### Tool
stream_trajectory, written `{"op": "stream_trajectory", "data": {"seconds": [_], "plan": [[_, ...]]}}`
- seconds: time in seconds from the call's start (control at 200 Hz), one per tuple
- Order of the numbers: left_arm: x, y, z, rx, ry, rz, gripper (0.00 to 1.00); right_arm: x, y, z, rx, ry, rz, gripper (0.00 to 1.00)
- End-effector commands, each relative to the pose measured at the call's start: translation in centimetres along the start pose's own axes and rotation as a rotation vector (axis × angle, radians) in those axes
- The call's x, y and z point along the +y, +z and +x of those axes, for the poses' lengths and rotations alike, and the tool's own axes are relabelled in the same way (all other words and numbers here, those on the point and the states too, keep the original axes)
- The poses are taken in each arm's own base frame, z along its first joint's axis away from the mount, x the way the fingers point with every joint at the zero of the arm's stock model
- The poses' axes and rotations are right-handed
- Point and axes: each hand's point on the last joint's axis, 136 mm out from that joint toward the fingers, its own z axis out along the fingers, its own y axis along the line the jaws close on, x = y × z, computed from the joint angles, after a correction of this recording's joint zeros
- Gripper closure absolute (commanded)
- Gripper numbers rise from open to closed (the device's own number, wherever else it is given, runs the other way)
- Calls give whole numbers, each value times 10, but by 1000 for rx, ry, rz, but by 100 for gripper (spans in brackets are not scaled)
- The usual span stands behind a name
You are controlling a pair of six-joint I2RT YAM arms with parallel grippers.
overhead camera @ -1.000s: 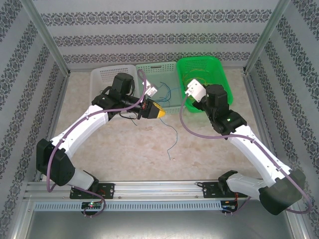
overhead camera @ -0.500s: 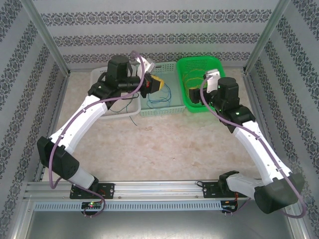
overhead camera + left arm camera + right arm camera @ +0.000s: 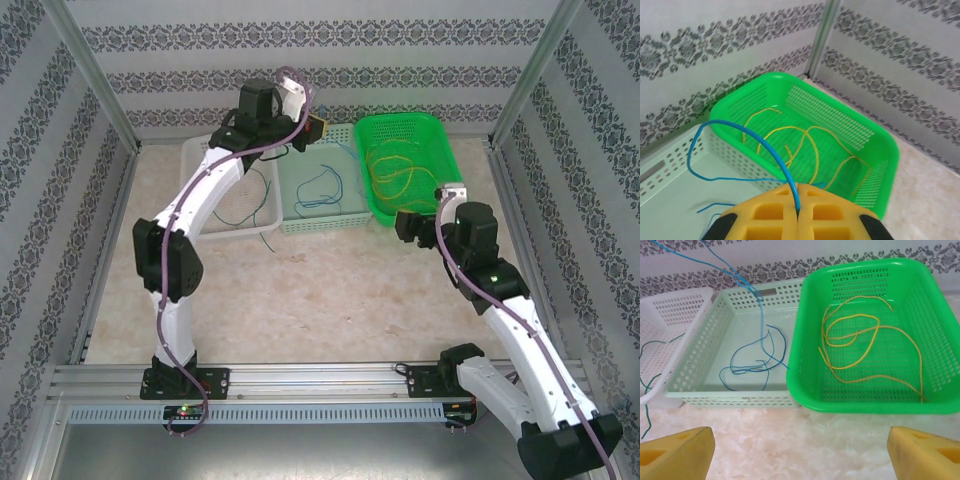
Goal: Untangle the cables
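the left arm stretches high and far forward, left claw [image 3: 315,127] clamped tight on a blue cable [image 3: 795,194]. the right arm is held high, right claw [image 3: 406,226] with fingers spread wide.

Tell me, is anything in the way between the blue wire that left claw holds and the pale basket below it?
Nothing visible. The blue cable hangs from the shut left gripper freely down into the pale green basket.

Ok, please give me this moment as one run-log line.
left claw: shut on blue cable, which hangs into pale middle basket | right claw: open, empty, before green basket | yellow cables: in green basket
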Motion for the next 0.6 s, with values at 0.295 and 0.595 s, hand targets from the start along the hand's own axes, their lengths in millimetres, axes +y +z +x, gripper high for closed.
{"op": "stream_trajectory", "data": {"seconds": [0.295, 0.595], "plan": [[48, 58, 88, 214, -187, 25, 89, -18, -6, 21, 43, 53, 76, 10], [63, 49, 127, 350, -284, -103, 0, -32, 5, 34, 104, 74, 144, 10]]}}
